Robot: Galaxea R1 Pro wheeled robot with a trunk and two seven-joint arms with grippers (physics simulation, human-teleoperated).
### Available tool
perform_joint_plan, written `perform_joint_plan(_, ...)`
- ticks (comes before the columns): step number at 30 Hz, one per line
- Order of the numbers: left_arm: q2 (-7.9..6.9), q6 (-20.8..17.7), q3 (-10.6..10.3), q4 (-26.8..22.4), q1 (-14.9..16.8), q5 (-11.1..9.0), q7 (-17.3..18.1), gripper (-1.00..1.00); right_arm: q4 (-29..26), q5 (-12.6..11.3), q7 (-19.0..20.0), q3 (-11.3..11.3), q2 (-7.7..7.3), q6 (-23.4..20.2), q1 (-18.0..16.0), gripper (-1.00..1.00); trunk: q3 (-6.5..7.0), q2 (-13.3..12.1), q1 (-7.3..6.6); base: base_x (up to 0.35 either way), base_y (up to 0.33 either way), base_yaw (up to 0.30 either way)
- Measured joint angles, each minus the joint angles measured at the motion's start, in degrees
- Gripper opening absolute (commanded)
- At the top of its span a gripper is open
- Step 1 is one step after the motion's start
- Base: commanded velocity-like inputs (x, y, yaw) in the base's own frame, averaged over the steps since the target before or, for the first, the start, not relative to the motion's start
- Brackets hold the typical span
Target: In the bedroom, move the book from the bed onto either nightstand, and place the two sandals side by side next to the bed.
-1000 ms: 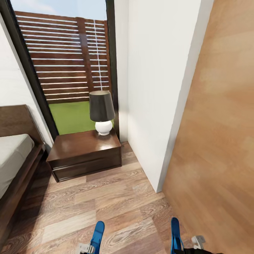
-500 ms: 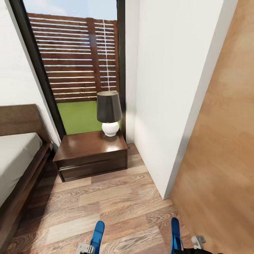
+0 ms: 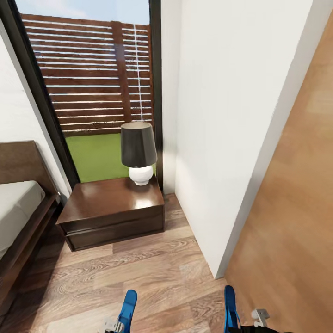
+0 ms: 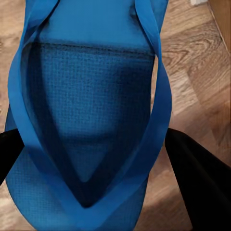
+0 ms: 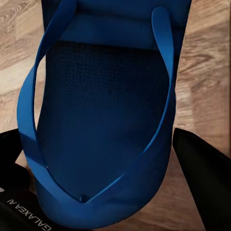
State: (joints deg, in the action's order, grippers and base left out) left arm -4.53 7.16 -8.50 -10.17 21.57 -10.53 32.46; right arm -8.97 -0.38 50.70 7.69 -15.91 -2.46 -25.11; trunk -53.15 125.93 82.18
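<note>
Left pincer (image 4: 91, 159) clamps one bright blue flip-flop sandal (image 4: 89, 110); right pincer (image 5: 103, 168) clamps its twin (image 5: 103, 110); both long axes point ahead; dark brown wooden-framed bed (image 3: 23, 226) lies forward-left, nearer the left arm.

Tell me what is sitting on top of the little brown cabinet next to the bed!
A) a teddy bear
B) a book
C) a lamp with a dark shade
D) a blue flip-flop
C: the lamp, with a dark shade and a round white base, stands at the back of the nightstand, near the window.
</note>
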Motion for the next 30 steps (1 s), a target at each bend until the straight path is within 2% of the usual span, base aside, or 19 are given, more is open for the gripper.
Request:
perform_joint_plan(5,-0.01,0.0,0.0,0.0,0.0,0.0,0.0,-1.00,0.0,0.0,-0.1,0.0,0.01,0.0,0.0,-1.00,0.00,0.0,0.02,0.180,-0.006,0.250)
perform_joint_plan(19,-0.01,0.1,0.0,0.0,0.0,0.0,0.1,-1.00,0.0,0.0,-0.2,0.0,0.01,0.0,0.0,-1.00,0.00,0.0,0.03,0.022,0.000,0.290)
perform_joint_plan(30,-0.01,0.0,0.0,0.0,0.0,0.0,0.1,-1.00,0.0,0.0,-0.1,0.0,0.01,0.0,0.0,-1.00,0.00,0.0,0.00,0.291,0.000,0.291)
